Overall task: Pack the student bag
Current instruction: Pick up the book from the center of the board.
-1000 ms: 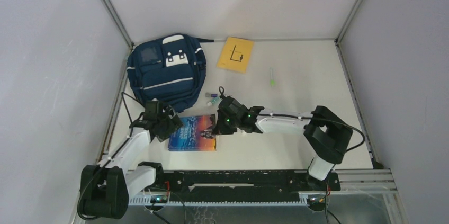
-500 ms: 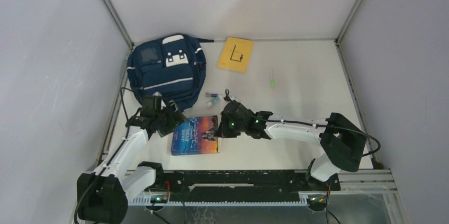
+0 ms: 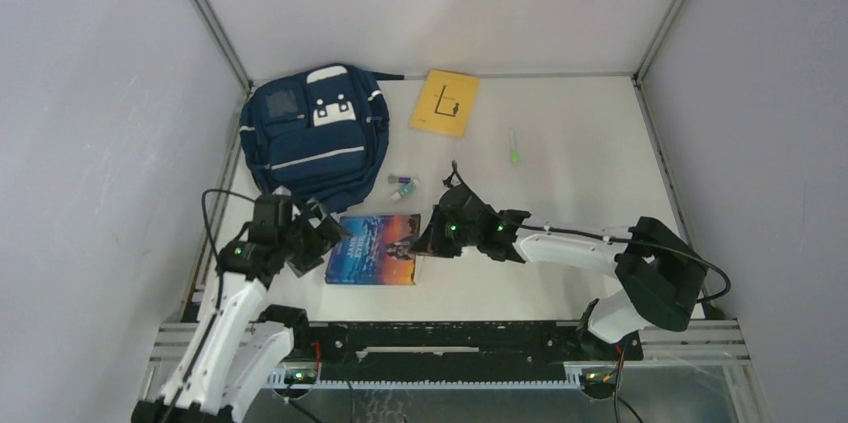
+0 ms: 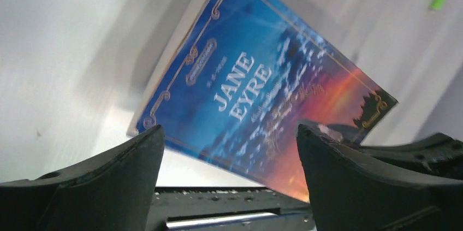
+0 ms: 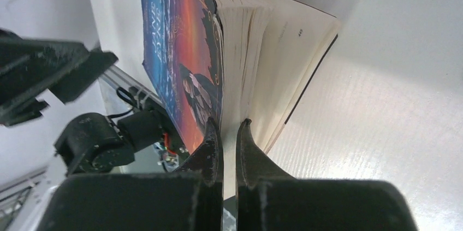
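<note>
The student bag (image 3: 312, 138) lay far left on the bench (image 3: 560, 173). The right end effector (image 5: 229, 132) pinched the book (image 3: 375, 248) by its edge; the left end effector (image 3: 320, 233) gaped near the opposite edge.

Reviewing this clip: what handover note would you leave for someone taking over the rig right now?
Left gripper: open, at the left edge of the blue Jane Eyre paperback, not gripping it.
Right gripper: shut on the paperback's cover and front pages at its right edge.
Navy-blue fabric backpack: far left of the white table, front up; whether it is unzipped cannot be told.
Loose: yellow booklet, green pen, small tubes beside the backpack.
Done: nothing visibly packed. Left: paperback and loose items into the backpack.
</note>
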Controlling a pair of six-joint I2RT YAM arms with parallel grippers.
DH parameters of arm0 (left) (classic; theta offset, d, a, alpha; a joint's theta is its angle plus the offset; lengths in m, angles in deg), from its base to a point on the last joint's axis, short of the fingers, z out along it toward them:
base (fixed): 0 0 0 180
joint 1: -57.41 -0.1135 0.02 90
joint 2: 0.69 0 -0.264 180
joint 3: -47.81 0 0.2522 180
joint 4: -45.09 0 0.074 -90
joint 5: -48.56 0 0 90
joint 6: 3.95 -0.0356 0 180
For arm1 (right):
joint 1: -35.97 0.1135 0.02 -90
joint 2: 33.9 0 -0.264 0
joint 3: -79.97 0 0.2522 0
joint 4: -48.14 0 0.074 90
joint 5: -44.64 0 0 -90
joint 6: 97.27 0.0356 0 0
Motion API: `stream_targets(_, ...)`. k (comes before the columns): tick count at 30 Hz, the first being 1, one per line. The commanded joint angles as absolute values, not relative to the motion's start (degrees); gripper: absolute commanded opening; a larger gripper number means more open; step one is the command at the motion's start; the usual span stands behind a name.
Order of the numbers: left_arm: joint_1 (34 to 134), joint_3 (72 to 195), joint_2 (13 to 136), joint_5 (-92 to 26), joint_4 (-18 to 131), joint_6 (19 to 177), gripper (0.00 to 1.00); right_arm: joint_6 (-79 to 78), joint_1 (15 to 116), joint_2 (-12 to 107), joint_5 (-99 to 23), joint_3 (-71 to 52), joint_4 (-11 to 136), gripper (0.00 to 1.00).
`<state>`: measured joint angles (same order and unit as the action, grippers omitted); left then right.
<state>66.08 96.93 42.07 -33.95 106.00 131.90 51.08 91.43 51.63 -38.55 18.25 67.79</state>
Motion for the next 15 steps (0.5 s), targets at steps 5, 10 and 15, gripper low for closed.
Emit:
stream_targets(5,66.8,90.8,31.9,-24.3,110.4,143.4,0.99,60.0,89.4,47.7,-34.3,16.4,56.9,0.00)
stream_targets(10,66.9,89.6,31.7,-22.6,109.3,146.1,1.00,61.6,88.9,49.1,-32.5,15.9,54.6,0.00)
stream_targets(15,66.9,85.9,31.1,-21.3,107.0,149.8,1.00,62.9,88.6,49.5,-31.3,15.7,53.0,0.00)
